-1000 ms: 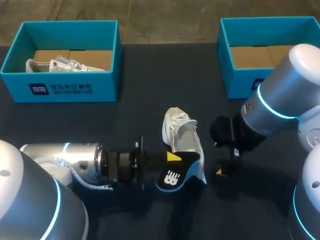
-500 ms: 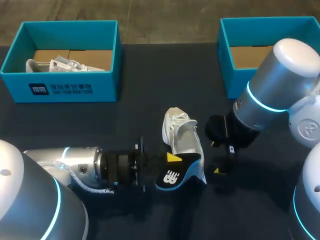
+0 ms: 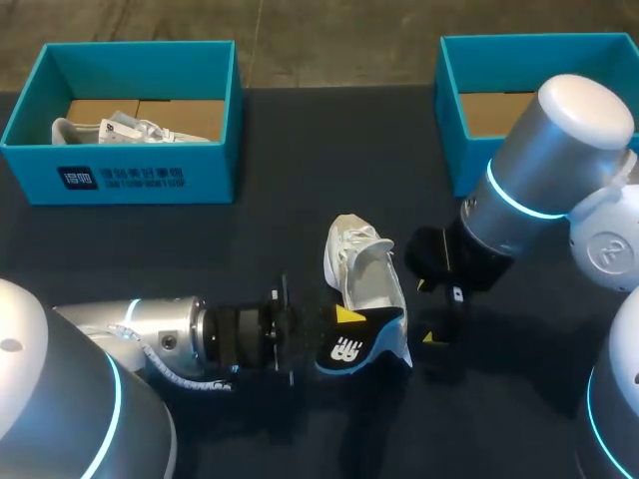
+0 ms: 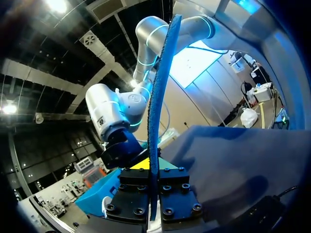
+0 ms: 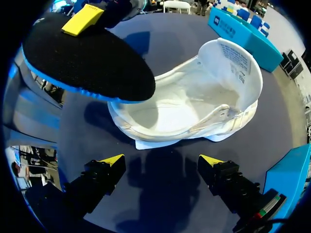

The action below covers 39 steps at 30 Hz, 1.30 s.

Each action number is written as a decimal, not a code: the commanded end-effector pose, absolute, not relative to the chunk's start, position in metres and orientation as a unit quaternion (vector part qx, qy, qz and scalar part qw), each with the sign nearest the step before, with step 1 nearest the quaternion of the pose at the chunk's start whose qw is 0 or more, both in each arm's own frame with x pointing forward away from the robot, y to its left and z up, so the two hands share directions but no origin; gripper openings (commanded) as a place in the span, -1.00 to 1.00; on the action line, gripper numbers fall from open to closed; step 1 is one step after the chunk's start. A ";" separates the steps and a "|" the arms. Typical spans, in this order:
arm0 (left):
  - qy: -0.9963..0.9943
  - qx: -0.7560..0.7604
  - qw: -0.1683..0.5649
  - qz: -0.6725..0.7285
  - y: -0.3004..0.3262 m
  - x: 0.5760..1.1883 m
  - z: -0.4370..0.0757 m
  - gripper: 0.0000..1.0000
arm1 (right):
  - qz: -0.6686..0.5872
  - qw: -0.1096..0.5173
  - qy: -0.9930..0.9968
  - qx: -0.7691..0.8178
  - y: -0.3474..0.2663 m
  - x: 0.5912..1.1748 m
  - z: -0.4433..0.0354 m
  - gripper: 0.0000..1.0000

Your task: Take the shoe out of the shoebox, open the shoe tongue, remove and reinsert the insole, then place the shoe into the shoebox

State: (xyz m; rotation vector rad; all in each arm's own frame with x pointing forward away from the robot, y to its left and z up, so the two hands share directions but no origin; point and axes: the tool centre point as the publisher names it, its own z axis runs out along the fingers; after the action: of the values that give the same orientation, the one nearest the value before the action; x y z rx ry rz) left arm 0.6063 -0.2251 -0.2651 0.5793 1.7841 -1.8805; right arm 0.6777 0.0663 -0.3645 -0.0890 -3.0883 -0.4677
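Observation:
A white shoe (image 3: 364, 264) lies on the dark table near the middle, its opening upward. My left gripper (image 3: 339, 317) comes in from the left and is shut on the insole (image 3: 354, 344), black on top and blue underneath, held at the shoe's near end. In the left wrist view the insole (image 4: 155, 121) stands edge-on, pinched between the fingers of my left gripper (image 4: 153, 177). My right gripper (image 3: 430, 312) hangs open just right of the shoe. In the right wrist view the shoe (image 5: 194, 102) lies ahead of my right gripper (image 5: 163, 160), and the insole (image 5: 87, 58) hovers over the shoe's end.
A teal shoebox (image 3: 120, 178) at the back left holds another white shoe (image 3: 125, 130). A second teal shoebox (image 3: 451, 110) stands at the back right, partly behind my right arm, showing only a cardboard floor.
My right arm has swung left, bringing its open gripper closer to the shoe. The left gripper and insole have crept slightly to the right.

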 end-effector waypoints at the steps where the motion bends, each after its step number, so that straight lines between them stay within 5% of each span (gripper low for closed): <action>1: 0.659 0.205 0.243 -0.682 -0.224 0.604 -0.265 -1.00 | -0.148 0.007 -0.989 -0.029 0.067 0.677 -0.365 1.00; 39: 0.702 0.145 0.272 -0.642 -0.213 0.643 -0.299 -1.00 | -0.148 0.007 -0.989 -0.029 0.067 0.677 -0.365 1.00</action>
State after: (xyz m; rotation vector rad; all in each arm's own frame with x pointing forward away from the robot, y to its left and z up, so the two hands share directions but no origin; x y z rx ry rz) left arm 0.6439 -0.2114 -0.2991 0.3945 1.8871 -1.7354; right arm 0.6780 0.0669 -0.3648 -0.0894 -3.0884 -0.4658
